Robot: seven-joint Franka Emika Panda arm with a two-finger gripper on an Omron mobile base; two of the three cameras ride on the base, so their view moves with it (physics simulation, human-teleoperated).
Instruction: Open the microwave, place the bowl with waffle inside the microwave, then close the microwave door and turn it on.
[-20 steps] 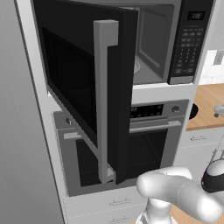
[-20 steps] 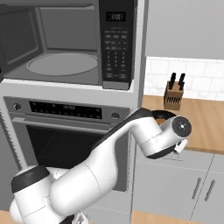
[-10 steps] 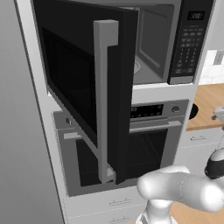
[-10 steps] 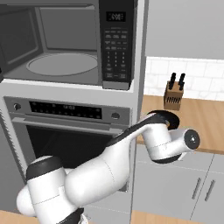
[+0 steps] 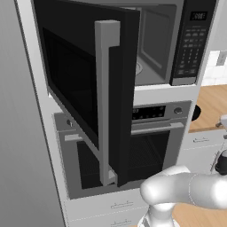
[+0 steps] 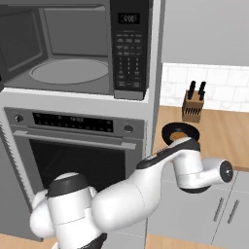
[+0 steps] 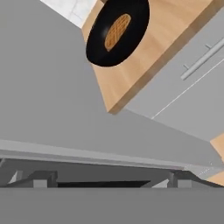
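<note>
Far left in the left base view: large glossy black microwave door (image 5: 84, 88) with dark window, swung wide open toward the near side, its tall vertical silver bar handle (image 5: 106, 102) at the free edge. Behind it, wide black built-in microwave (image 6: 73, 48) with grey cavity exposed and a pale round turntable plate (image 6: 69, 71) lying flat on the cavity floor. To the right of the cavity, black keypad strip (image 6: 130, 48) topped by a small display. Directly below, steel-fronted oven (image 6: 73, 146) with horizontal handle, knobs and dark glass, shut.

Right of the appliance column, light wooden bench (image 6: 219, 131) over grey cabinet fronts. Standing on the bench close to the column, black round bowl (image 6: 181, 132) carrying a golden-brown waffle (image 7: 117, 31); seen in the hand view too, bowl (image 7: 117, 31) upright near the bench's corner edge. Farther back on the bench against the white tile wall, brown wooden knife block (image 6: 192, 108) with black handles.

Low in front of the cabinets, white arm stretched to the right. Two dark finger tips (image 7: 41, 178) set far apart in the hand view, jaws spread wide and released, grasping nothing, well apart from the bowl.
</note>
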